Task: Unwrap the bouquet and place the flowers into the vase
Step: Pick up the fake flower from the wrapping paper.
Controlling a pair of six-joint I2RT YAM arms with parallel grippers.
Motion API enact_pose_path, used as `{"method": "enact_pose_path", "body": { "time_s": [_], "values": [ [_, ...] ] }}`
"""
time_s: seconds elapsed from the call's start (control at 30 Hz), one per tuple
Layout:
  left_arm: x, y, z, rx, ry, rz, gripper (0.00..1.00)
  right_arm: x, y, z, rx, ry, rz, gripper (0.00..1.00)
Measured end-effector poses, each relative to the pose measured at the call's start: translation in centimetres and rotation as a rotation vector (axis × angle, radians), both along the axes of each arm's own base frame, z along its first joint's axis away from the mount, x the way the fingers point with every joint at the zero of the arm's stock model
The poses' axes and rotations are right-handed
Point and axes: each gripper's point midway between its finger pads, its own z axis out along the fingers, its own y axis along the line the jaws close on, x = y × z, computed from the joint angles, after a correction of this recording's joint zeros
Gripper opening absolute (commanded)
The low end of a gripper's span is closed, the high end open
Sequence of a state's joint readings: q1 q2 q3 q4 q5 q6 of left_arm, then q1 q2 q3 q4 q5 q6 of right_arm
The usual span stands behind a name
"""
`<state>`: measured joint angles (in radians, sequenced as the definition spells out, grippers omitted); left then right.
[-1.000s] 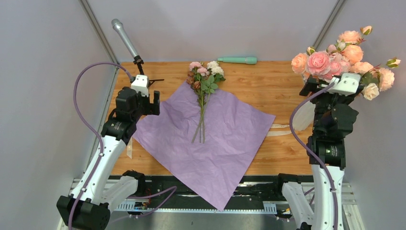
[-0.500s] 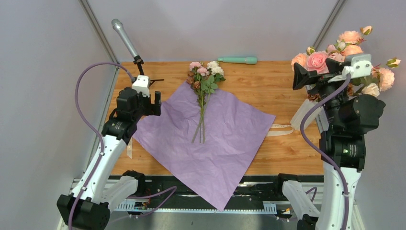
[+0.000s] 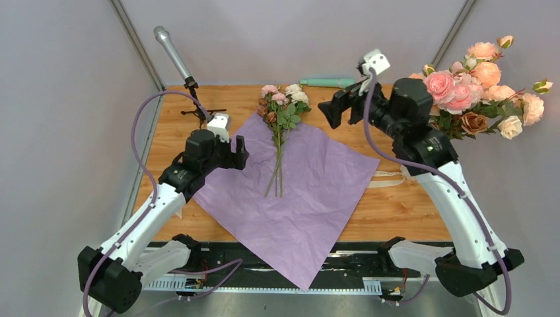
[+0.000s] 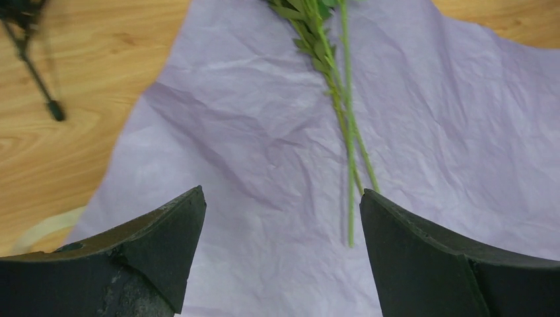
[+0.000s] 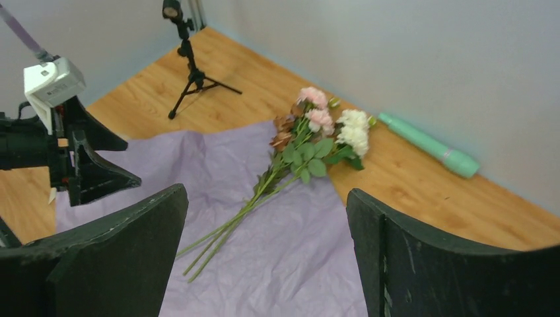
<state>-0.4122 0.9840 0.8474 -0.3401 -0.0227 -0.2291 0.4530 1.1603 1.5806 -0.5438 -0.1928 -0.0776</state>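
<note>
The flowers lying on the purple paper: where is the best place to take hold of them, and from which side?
Grip the flowers by the bare lower stems, below the leaves, coming straight down and closing across them. There they lie flat and close together on the paper, while the blooms at the far end look easy to crush.
</note>
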Motion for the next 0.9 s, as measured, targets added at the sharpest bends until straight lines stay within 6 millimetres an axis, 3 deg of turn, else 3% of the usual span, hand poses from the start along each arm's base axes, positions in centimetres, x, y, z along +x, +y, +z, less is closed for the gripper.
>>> {"method": "enact_pose_path", "body": {
  "time_s": [0.17,0.5,0.7,0.9],
  "values": [
    [-1.2,-3.7,-3.6,-0.057,0.093,-0.077,0.88,1.1,2.4,-6.0,0.019,0.165,0.006,0.88],
    [-2.9,-8.8,-10.2,-0.063,0.267,-0.171,0.71,1.5,3.6,-18.6,0.061,0.503,-0.057,0.73],
    [-3.4,-9.7,-13.9,-0.022,0.354,-0.185,0.64,0.9,3.6,-21.6,0.066,0.573,-0.07,0.74],
    [-5.3,-11.0,-18.0,0.091,0.443,-0.224,0.55,0.4,3.3,-24.1,0.056,0.617,-0.082,0.74]
  ]
}}
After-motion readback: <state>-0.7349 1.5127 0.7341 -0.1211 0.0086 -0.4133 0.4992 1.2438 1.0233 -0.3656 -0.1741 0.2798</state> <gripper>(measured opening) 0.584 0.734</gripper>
